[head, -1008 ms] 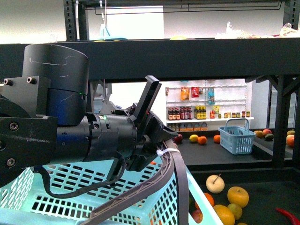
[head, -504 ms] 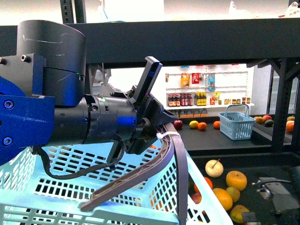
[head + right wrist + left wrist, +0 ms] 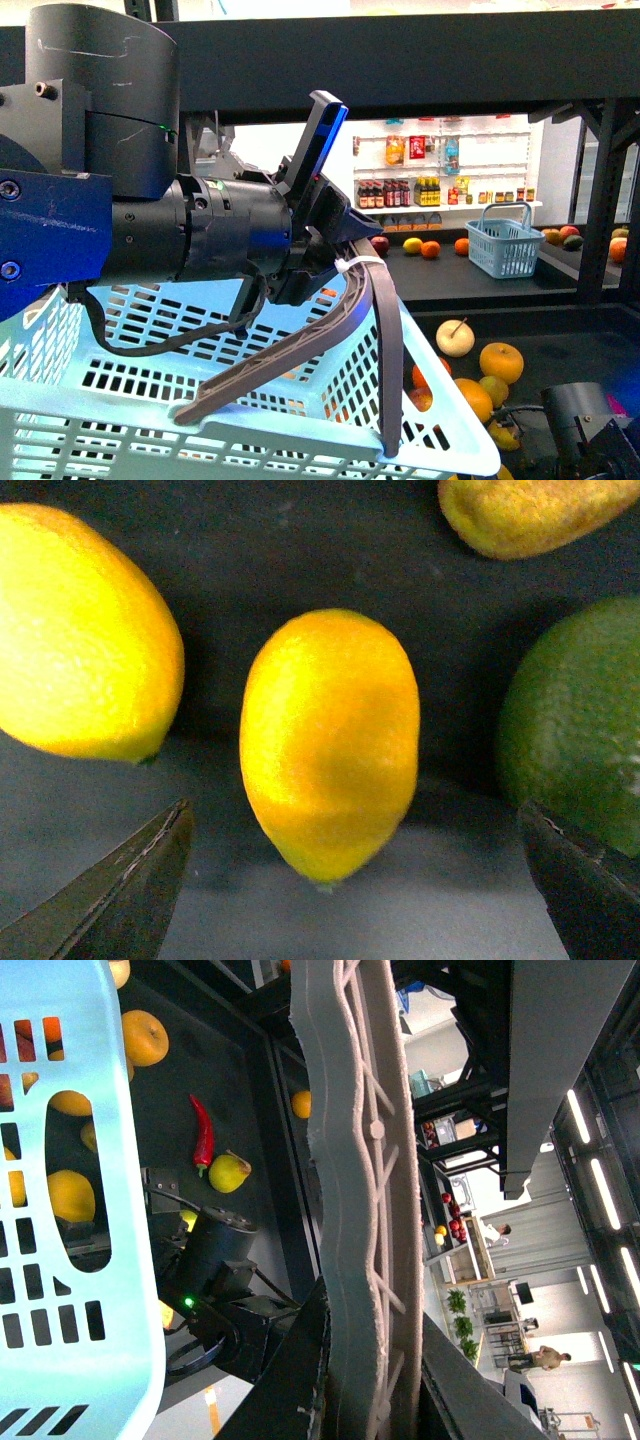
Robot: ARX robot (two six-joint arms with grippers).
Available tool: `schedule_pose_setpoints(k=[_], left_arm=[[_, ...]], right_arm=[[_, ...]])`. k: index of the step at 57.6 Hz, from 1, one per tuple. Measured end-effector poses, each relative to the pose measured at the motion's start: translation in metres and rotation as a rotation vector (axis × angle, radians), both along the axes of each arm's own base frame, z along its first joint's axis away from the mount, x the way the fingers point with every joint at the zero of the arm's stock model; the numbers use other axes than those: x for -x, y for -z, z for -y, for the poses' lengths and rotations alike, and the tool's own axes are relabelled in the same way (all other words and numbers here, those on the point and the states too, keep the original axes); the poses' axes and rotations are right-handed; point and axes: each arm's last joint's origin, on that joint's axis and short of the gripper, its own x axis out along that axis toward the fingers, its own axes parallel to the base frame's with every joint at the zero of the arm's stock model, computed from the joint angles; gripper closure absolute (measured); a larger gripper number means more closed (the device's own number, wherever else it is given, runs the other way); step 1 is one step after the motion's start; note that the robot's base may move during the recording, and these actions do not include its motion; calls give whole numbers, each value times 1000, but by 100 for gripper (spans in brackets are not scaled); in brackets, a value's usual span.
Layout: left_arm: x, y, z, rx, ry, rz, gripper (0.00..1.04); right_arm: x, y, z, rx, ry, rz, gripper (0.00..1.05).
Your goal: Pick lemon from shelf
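Note:
In the right wrist view a yellow lemon (image 3: 330, 745) lies on the dark tray of the black shelf (image 3: 420, 70), between my right gripper's (image 3: 350, 905) open fingers (image 3: 120, 900) and close in front of them. My right arm (image 3: 588, 428) hangs low over the fruit on the lower tier. My left gripper (image 3: 335, 265) is shut on the grey basket handle (image 3: 355, 310) and holds the light blue basket (image 3: 130, 420) up in front of the shelf. The handle (image 3: 360, 1160) runs between the left jaws (image 3: 365, 1380).
Beside the lemon lie a larger yellow fruit (image 3: 80, 630), a green fruit (image 3: 580, 730) and a yellow-brown one (image 3: 530, 515). The lower tier holds a pear (image 3: 455, 338), oranges (image 3: 501, 362) and a red chilli (image 3: 202, 1135). A small blue basket (image 3: 505, 245) stands further back.
The view has dropped, so the shelf's upper front edge sits higher in frame. My right arm has come into view at the bottom right, down over the fruit. The left gripper still holds the handle.

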Motion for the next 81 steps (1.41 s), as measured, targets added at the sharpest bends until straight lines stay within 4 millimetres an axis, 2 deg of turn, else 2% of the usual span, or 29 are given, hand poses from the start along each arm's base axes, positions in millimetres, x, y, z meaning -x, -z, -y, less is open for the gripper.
schedule_pose_setpoints(k=[15, 30, 47, 56, 62, 68, 75, 81], left_arm=[[0, 0, 0, 0, 0, 0, 93], [0, 0, 0, 0, 0, 0, 93], [0, 0, 0, 0, -1, 0, 93], [0, 0, 0, 0, 0, 0, 93], [0, 0, 0, 0, 0, 0, 93], [0, 0, 0, 0, 0, 0, 93], [0, 0, 0, 0, -1, 0, 93], [0, 0, 0, 0, -1, 0, 93]], right_arm=[[-19, 9, -11, 9, 20, 12, 7], [-28, 21, -10, 27, 58, 17, 7], [-28, 23, -10, 5, 93, 25, 48], [-20, 20, -8, -13, 101, 33, 51], [-8, 4, -3, -3, 99, 62, 51], [4, -28, 7, -24, 107, 107, 51], [22, -88, 22, -103, 111, 204, 51], [47, -143, 29, -173, 87, 277, 51]])
